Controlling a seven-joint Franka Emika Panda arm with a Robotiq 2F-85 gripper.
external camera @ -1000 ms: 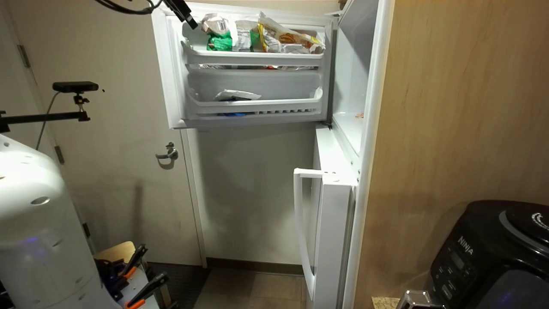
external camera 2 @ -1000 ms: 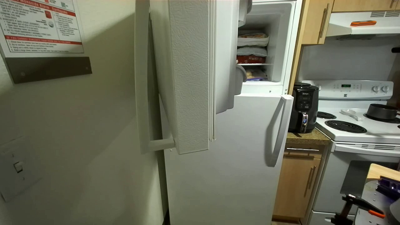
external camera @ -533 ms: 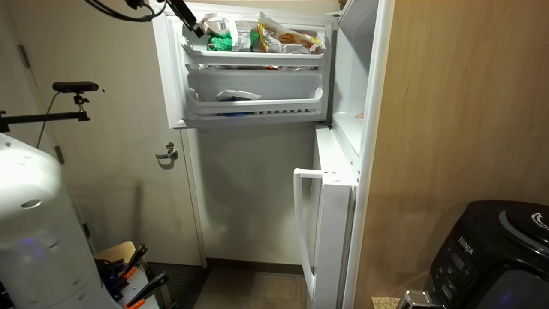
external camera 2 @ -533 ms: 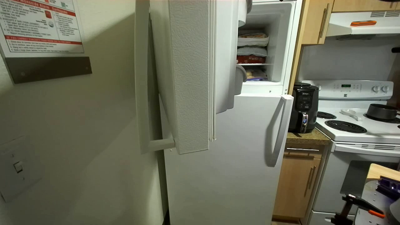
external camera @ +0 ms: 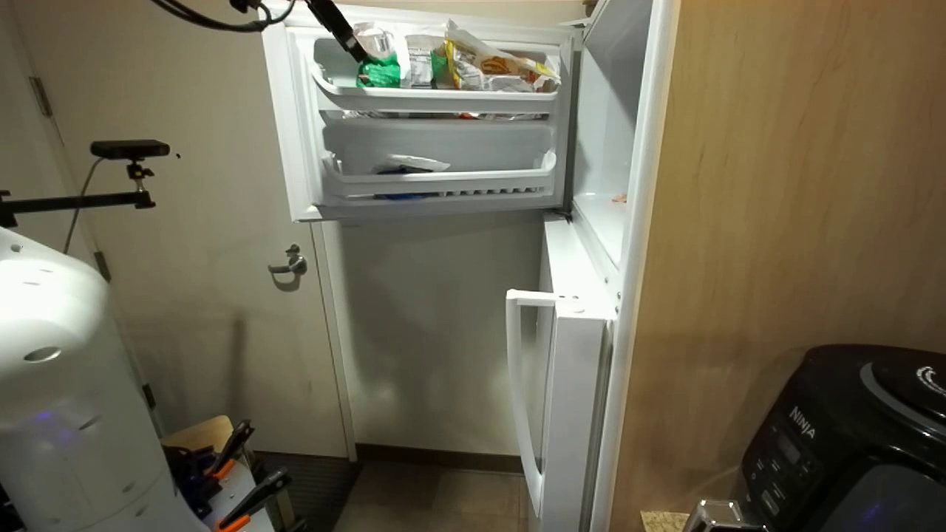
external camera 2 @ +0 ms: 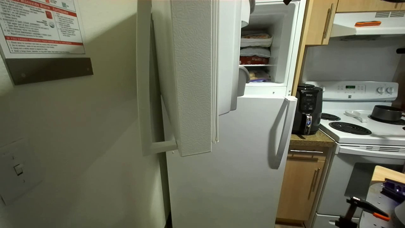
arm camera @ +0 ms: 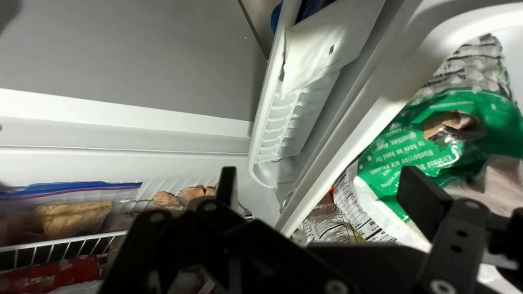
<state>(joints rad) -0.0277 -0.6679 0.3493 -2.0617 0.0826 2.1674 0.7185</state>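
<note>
Hovering end effector (arm camera: pixel 322 183): fingers (arm camera: pixel 423 204) spread wide, nothing seen clamped between them; whether either one touches anything is hard to judge.
Green bag (arm camera: pixel 445 126): just beyond the finger at right in the wrist view, lying in the upper bin (arm camera: pixel 361 134); its film looks slick and loose, so a shallow pinch could slip off, and a hard pull could tear it.
Bin rim: crosses the gap between the fingers as the wrist view sees it; coming down slightly off line could jam a fingertip on it, or close the grip on plastic.
Yellow bag (external camera: pixel 495 65): farther along that bin from the end effector, toward the freezer (external camera 2: pixel 285 41); the contents look packed together, so it could be dragged out too if they are wedged.
Freezer door (external camera: pixel 295 140): open, bearing both bins ahead of the end effector; a sideways push could swing it and spoil the alignment.
Lower bin (external camera: pixel 473 185): below the end effector, with a white packet (arm camera: pixel 322 53) in it; a poorly held bag could drop past it to the floor (external camera: pixel 429 491).
Shelf (arm camera: pixel 61 241): on the freezer side of the end effector, carrying a red bag (arm camera: pixel 53 275); turning the wrist carelessly could knock a finger against it.
</note>
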